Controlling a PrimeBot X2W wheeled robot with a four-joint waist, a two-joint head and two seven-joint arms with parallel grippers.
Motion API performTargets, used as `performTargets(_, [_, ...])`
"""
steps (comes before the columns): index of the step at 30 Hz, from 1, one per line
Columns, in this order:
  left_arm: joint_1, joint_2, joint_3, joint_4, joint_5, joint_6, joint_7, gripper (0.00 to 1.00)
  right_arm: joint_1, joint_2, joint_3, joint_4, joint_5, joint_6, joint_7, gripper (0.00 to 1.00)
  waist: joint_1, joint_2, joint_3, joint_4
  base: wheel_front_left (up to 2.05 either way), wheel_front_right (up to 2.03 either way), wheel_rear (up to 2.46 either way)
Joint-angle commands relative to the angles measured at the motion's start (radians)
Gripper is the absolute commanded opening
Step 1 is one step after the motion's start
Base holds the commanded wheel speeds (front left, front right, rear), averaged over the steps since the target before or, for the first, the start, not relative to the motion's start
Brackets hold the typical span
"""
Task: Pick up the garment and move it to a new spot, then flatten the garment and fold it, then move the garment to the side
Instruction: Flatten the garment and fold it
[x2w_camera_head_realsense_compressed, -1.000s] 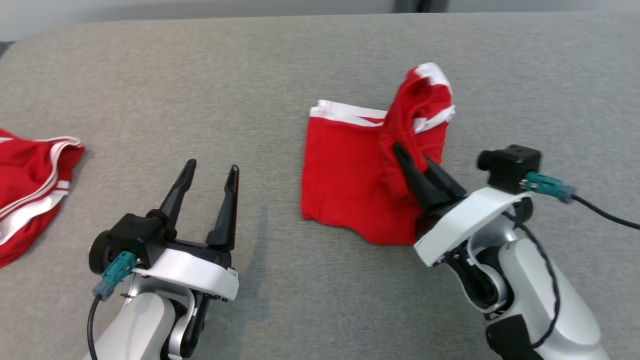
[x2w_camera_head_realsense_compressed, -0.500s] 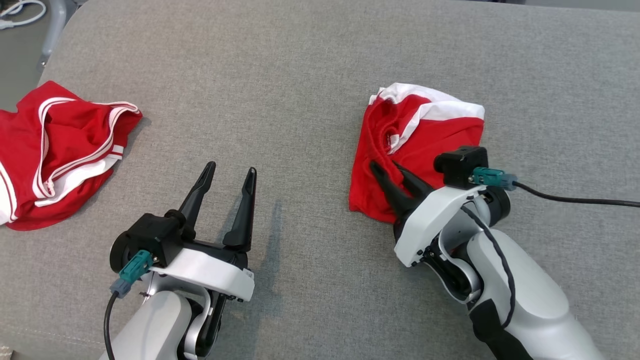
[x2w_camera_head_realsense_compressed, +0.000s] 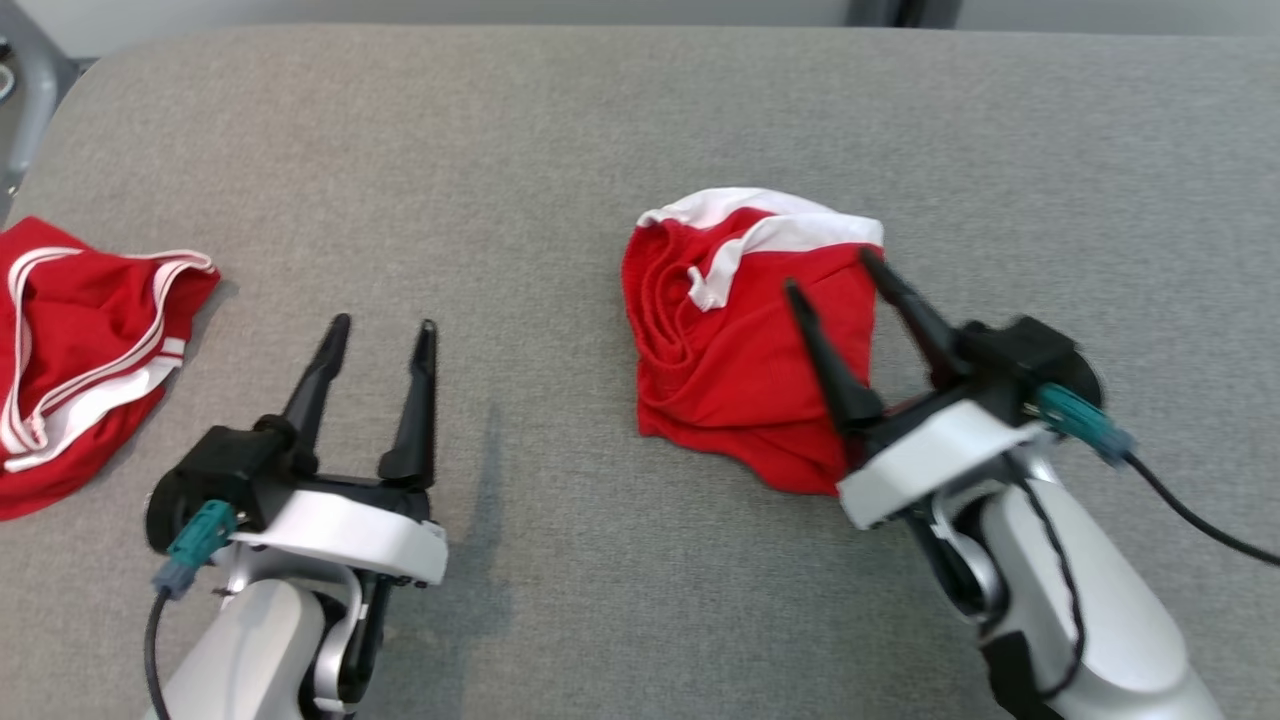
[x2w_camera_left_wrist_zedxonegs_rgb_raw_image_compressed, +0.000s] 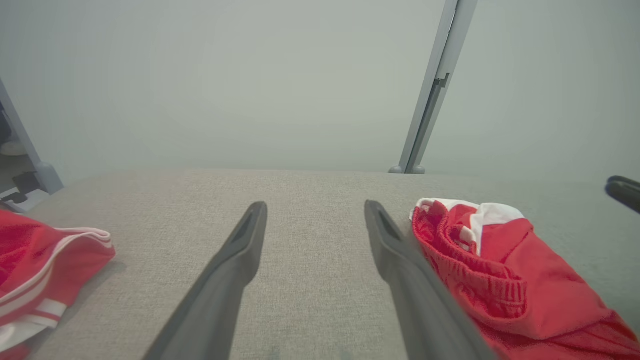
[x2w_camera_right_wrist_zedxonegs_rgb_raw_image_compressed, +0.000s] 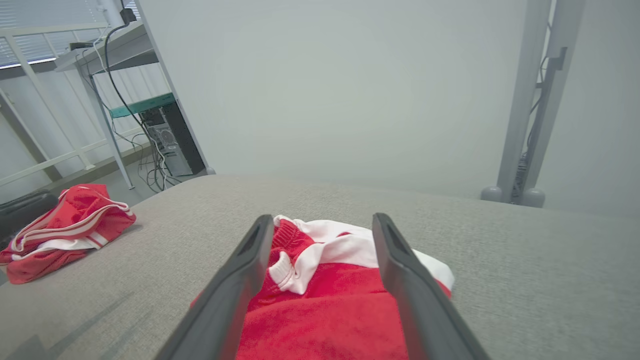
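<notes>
The garment (x2w_camera_head_realsense_compressed: 735, 335) is a pair of red shorts with white trim, lying in a rumpled fold on the grey surface at centre right. My right gripper (x2w_camera_head_realsense_compressed: 835, 272) hovers over its right edge, open, with nothing between the fingers. The right wrist view shows the garment (x2w_camera_right_wrist_zedxonegs_rgb_raw_image_compressed: 330, 305) lying below and between the spread fingers (x2w_camera_right_wrist_zedxonegs_rgb_raw_image_compressed: 250, 265). My left gripper (x2w_camera_head_realsense_compressed: 382, 325) is open over bare grey fabric, well left of the garment. From the left wrist camera the garment (x2w_camera_left_wrist_zedxonegs_rgb_raw_image_compressed: 500, 280) lies just right of the right finger (x2w_camera_left_wrist_zedxonegs_rgb_raw_image_compressed: 395, 255).
A second red and white garment (x2w_camera_head_realsense_compressed: 75, 340) lies crumpled at the left edge of the grey padded surface (x2w_camera_head_realsense_compressed: 520, 160). Beyond the surface stand a grey post (x2w_camera_left_wrist_zedxonegs_rgb_raw_image_compressed: 430, 95), a metal rack and a computer tower (x2w_camera_right_wrist_zedxonegs_rgb_raw_image_compressed: 172, 135).
My right gripper has opened and let go of the garment, which dropped from a raised bunch into a low folded heap. The head camera shifted between frames. The left gripper stayed open.
</notes>
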Motion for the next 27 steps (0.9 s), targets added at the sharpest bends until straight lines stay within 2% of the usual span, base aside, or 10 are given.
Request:
performTargets(1, [0.017, 0.016, 0.019, -0.009, 0.003, 0.013, -0.005, 1.0, 0.05, -0.007, -0.059, -0.041, -0.041, 0.0, -0.019, 1.0, 0.0, 0.0, -0.024, -0.028, 0.0, 0.0, 0.0])
performTargets(9, [0.077, 0.057, 0.077, -0.061, 0.005, 0.053, -0.004, 1.0, 0.235, -0.011, -0.308, -0.237, -0.165, 0.0, -0.021, 1.0, 0.0, 0.0, -0.084, -0.069, 0.0, 0.0, 0.0])
performTargets(13, [0.116, 0.078, 0.093, -0.09, 0.001, 0.066, -0.002, 1.0, 0.301, -0.009, -0.386, -0.293, -0.182, 0.0, 0.003, 1.0, 0.0, 0.0, -0.116, -0.079, 0.0, 0.0, 0.0])
performTargets(27, [0.228, 0.143, 0.061, -0.19, 0.029, 0.101, 0.068, 1.0, 0.436, -0.006, -0.424, -0.348, -0.167, 0.0, 0.064, 1.0, 0.0, 0.0, -0.224, -0.088, 0.0, 0.0, 0.0])
